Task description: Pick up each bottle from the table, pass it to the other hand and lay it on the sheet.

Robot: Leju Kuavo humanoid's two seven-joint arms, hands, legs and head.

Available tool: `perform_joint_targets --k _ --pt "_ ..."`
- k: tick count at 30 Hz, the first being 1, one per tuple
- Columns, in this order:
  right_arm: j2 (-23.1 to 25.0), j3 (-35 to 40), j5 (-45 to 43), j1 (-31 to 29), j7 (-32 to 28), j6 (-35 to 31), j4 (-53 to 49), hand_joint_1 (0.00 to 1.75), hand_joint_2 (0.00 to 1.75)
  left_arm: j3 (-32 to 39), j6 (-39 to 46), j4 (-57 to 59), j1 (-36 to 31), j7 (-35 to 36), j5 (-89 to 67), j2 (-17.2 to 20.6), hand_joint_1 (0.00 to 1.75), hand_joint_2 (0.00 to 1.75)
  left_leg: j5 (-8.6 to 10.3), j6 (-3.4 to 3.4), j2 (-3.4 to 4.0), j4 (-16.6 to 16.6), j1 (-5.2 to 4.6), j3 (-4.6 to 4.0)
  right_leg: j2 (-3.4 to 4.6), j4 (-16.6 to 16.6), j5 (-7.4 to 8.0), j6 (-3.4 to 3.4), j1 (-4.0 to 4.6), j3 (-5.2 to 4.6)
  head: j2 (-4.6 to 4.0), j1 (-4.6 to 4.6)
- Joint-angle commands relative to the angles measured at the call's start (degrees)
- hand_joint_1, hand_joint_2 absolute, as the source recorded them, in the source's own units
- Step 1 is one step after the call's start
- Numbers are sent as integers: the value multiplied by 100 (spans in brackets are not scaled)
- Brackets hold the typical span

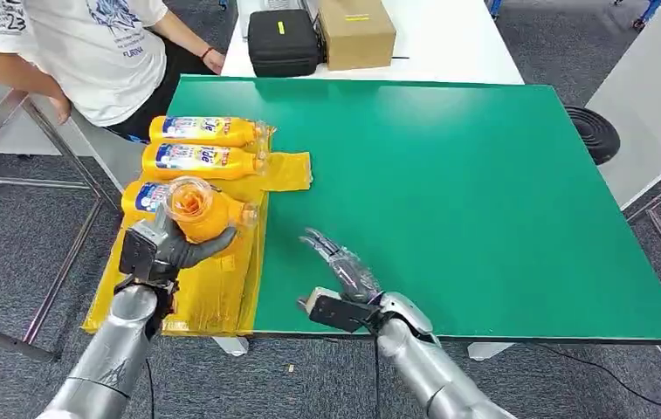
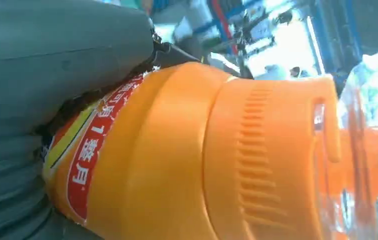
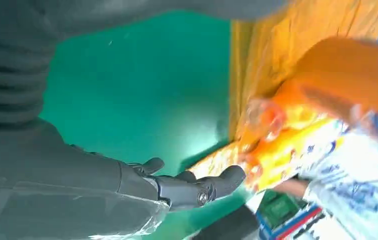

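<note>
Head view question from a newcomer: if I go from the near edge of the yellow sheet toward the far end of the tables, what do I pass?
Left hand gripping an orange bottle → lying bottle behind it → middle lying bottle → farthest lying bottle → black case and cardboard box on the white table.

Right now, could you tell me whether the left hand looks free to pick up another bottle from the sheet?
Probably not: the left hand already holds an orange bottle above the yellow sheet.
</note>
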Motion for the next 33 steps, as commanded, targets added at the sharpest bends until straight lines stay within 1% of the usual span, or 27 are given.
perform_joint_targets --k 1,3,6,7,8,9,10,11,12,13,14,15,16,17,18,20,21,23,24,25,27,28,29,30,31,32,33 --pt "-272 -735 173 330 -2 105 -910 0 0 49 717 -559 -685 603 -1889 687 175 175 -5 -3 -9 8 6 2 -16 6 -8 -14 8 7 0 0" --pt "-278 -787 172 377 -4 107 -988 0 0 52 658 -590 -758 666 -2033 780 175 175 -8 -4 -10 13 9 3 -18 10 -11 -18 12 9 0 0" --pt "-277 -1084 121 555 -26 81 -1310 0 0 -162 263 -755 -884 965 -2708 1268 175 175 -7 -4 -5 8 7 8 -12 6 -9 -16 10 13 0 2" --pt "-285 -1238 73 636 -49 63 -1466 0 0 -223 45 -867 -849 1072 -2917 1495 173 175 -5 -4 -3 6 4 5 -9 6 -7 -14 7 6 0 0" --pt "-286 -1363 36 715 -65 63 -1596 0 0 -221 -182 -988 -789 1067 -2960 1642 168 175 -12 -5 -2 9 6 17 -10 8 -13 -20 10 20 0 -2" --pt "-295 -1470 -6 796 -84 87 -1737 0 0 -188 -307 -1129 -682 1056 -2994 1752 173 175 -10 -5 3 7 6 12 -4 7 -10 -17 9 12 0 0" --pt "-314 -1596 -27 894 -95 90 -1872 0 175 -217 -558 -1309 -537 1057 -3081 1944 168 175 -7 -4 7 2 2 10 1 4 -7 -13 5 7 0 2" --pt "-326 -1664 -30 961 -103 91 -1968 0 175 -230 -658 -1414 -428 1094 -3170 2073 175 175 -5 -3 7 2 4 7 2 3 -4 -11 5 6 0 0" --pt "-329 -1718 -35 1011 -113 94 -2036 0 175 -259 -750 -1477 -358 1147 -3279 2185 171 175 -17 -5 22 1 3 27 12 3 -13 -17 6 21 0 -2" --pt "-331 -1767 -34 1052 -118 95 -2088 0 175 -269 -825 -1501 -320 1209 -3380 2296 169 175 -8 -3 14 -1 3 13 8 2 -6 -11 5 9 0 0" --pt "-331 -1767 -34 1052 -118 95 -2088 0 175 -269 -825 -1501 -320 1209 -3380 2296 169 175 -6 -3 12 -2 2 11 6 1 -5 -10 4 7 0 0" --pt "-314 -1797 -33 1082 -117 92 -2143 0 175 -314 -892 -1495 -321 1243 -3473 2353 175 175 -18 -4 15 1 3 30 4 3 -17 -17 7 26 0 -2" --pt "-290 -1855 -23 1116 -119 94 -2212 0 175 -550 -1167 -1402 -420 1371 -3775 2580 175 175 -12 -4 9 1 4 21 1 2 -14 -15 6 19 0 2" --pt "-273 -1899 -6 1121 -123 105 -2237 0 175 -636 -1320 -1255 -515 1402 -3859 2672 175 175 -7 -5 7 1 3 9 0 3 -10 -14 4 7 0 -2" --pt "-272 -1910 -4 1113 -123 107 -2246 0 175 -626 -1327 -1219 -546 1402 -3861 2690 175 175 -19 -8 10 6 6 22 1 6 -18 -21 8 19 0 0" --pt "-268 -1920 4 1107 -125 114 -2257 0 175 -629 -1342 -1115 -607 1379 -3861 2682 175 175 -8 -8 2 1 6 4 -5 3 -12 -18 5 2 0 2" --pt "-268 -1920 4 1107 -125 114 -2257 0 175 -629 -1342 -1115 -607 1379 -3861 2682 175 175 -13 -8 2 3 10 16 -7 5 -18 -24 6 13 0 0" --pt "-234 -1984 -2 1118 -127 110 -2308 0 175 -834 -1513 -970 -682 1482 -4085 2806 175 175 -7 -8 2 0 10 2 -4 0 -10 -18 6 -2 0 0" --pt "-238 -2002 -2 1125 -127 109 -2336 0 175 -831 -1510 -952 -635 1484 -4090 2840 175 175 -13 -8 1 3 11 14 -9 3 -17 -24 7 10 0 2" --pt "-199 -2106 0 1199 -119 108 -2472 0 175 -704 -1395 -1016 -473 1624 -4104 2805 173 175 -9 -8 -1 1 9 7 -9 3 -14 -21 5 3 0 0" --pt "-159 -2244 0 1289 -117 100 -2638 0 175 -612 -1173 -1166 -147 1940 -4262 2654 159 175 -13 -8 4 -3 9 21 -5 -1 -17 -23 5 16 0 2" --pt "-131 -2323 4 1316 -115 98 -2708 0 175 -597 -1078 -1276 108 2077 -4349 2554 157 175 -10 -7 6 -9 2 21 -2 -3 -15 -19 -2 14 0 0" --pt "-126 -2339 5 1319 -107 109 -2721 0 175 -616 -1028 -1301 185 2121 -4379 2527 157 175 -8 -7 7 -7 5 13 0 -4 -11 -16 0 7 0 2" --pt "-125 -2339 5 1318 -106 111 -2722 0 175 -622 -1009 -1303 208 2135 -4389 2515 157 175 -18 -6 10 -14 2 41 0 -10 -20 -22 0 34 0 0" --pt "-116 -2355 7 1312 -106 111 -2722 0 175 -618 -998 -1330 275 2140 -4391 2490 159 175 -12 -6 4 -12 -1 25 -4 -5 -16 -18 -5 20 0 0" --pt "-92 -2394 -2 1313 -100 108 -2719 0 175 -587 -969 -1401 519 2142 -4381 2406 159 175 -10 -6 4 -9 3 18 -3 -5 -14 -17 -1 14 0 2" --pt "-74 -2416 1 1316 -100 110 -2719 0 175 -585 -926 -1430 687 2163 -4399 2353 159 175 -19 -7 9 -6 7 32 0 -6 -20 -22 4 29 0 0"
